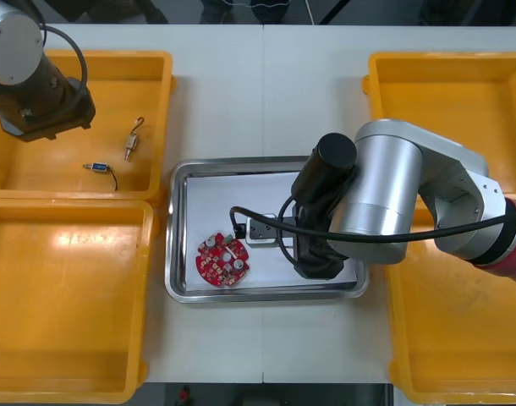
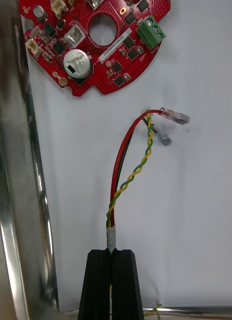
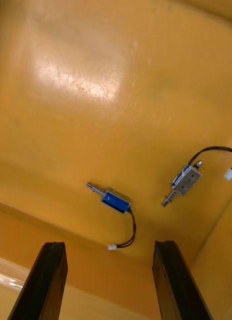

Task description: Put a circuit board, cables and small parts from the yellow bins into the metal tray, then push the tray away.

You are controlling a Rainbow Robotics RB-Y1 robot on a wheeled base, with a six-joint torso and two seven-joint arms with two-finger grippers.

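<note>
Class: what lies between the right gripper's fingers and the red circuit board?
In the right wrist view, the red and yellow cable, pinched in the right gripper, stretches over the tray floor, ending short of the circuit board.

Metal tray: rim recorded as polished and mirror-bright, floor as matt white. Yellow bin: glossy plastic, finely scratched where light is reflected. Red and yellow cable: smooth plastic sheath. Small metal parts: one seen bare grey, one coated blue.
</note>
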